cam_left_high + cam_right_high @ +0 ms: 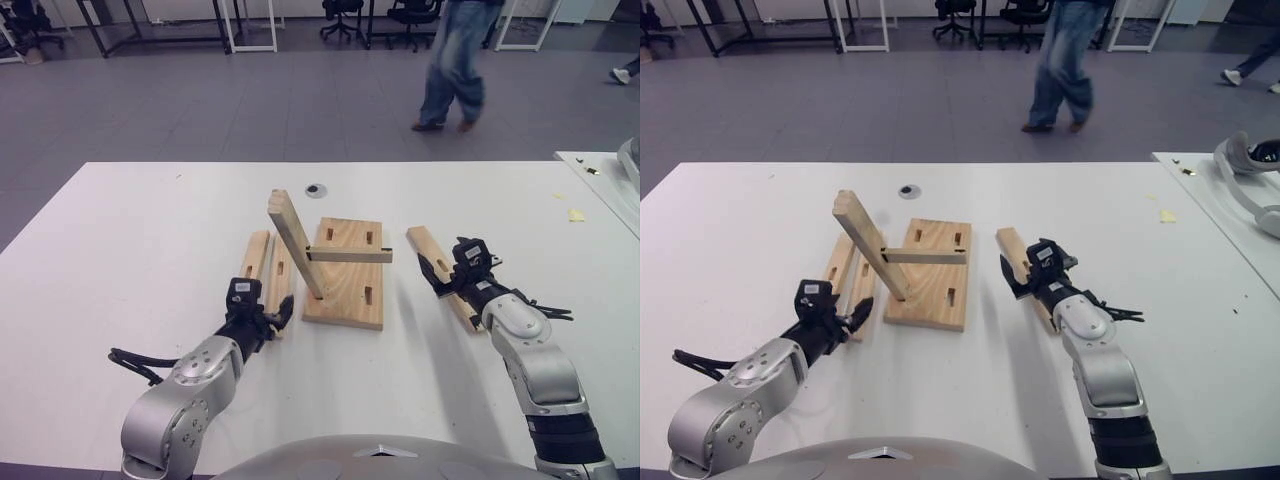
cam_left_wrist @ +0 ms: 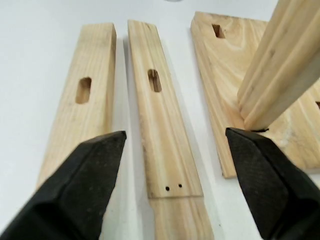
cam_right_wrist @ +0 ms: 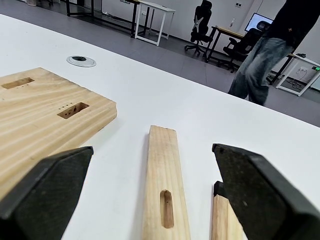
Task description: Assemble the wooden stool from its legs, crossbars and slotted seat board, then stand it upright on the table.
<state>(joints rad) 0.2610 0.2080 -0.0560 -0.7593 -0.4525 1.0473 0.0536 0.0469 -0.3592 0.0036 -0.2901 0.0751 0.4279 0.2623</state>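
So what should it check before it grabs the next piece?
1. Left gripper open: ok, aimed at a loose leg.
2. Right gripper open: ok, lined up over the right-hand leg.
3. Seat board flat on the table: ok.
4. Standing leg fully seated in its slot: cannot tell; it leans.
5. Crossbar joined to the standing leg: ok at that end; the other end is free.
6. Loose legs not overlapping: ok, the outer leg lies alongside with a gap.
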